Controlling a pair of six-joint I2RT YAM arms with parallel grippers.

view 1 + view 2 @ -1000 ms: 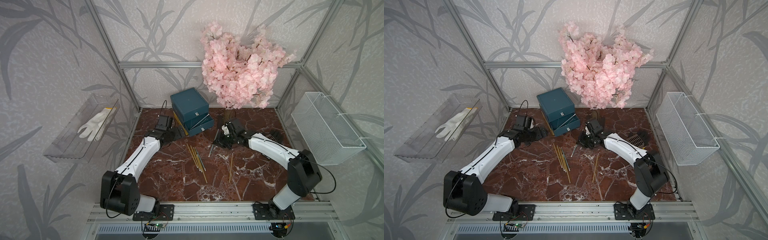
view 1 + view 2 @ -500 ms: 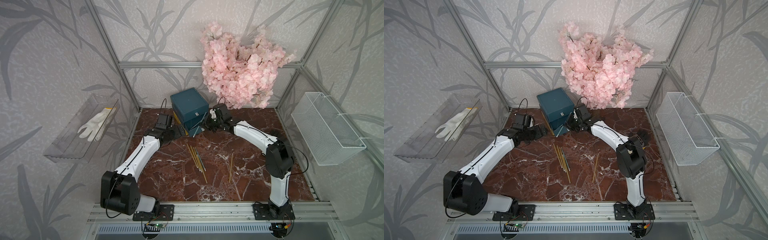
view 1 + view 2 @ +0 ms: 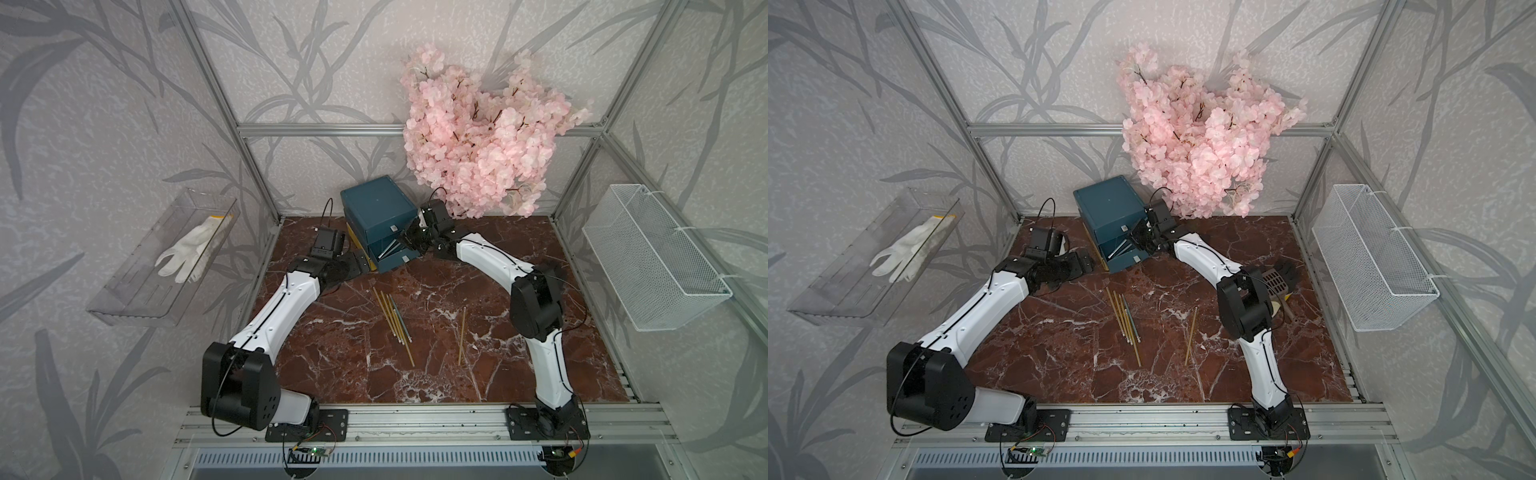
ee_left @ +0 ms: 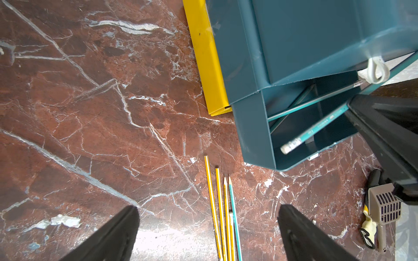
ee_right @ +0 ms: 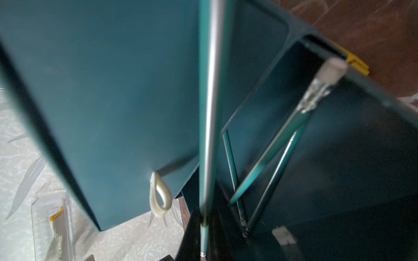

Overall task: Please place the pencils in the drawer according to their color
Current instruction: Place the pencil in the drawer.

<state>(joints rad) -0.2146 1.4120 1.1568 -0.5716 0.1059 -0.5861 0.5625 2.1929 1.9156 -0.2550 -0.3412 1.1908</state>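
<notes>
1. Your right tool (image 3: 404, 243): clamped on one teal pencil (image 5: 207, 113), poised over the pulled-out teal drawer (image 4: 255, 126). The colours match, so this looks like the drop point.
2. Drawer contents: more teal pencils (image 5: 271, 153) lie inside, one leaning on the rim.
3. Chest (image 3: 376, 208): far centre of the surface (image 3: 332, 365), set at an angle. The yellow drawer (image 4: 208, 67) shows along its left side, presumably for the yellows.
4. Your left tool (image 4: 208, 208): spread wide and empty, raised beside the chest, facing the loose pencils (image 3: 392, 316). It is probably kept clear of the delivery.
5. Loose pencils: mid-surface cluster, mostly yellow, with a stray teal pencil (image 4: 234, 203). A lone yellow pencil (image 3: 461, 336) lies apart, to the right.
</notes>
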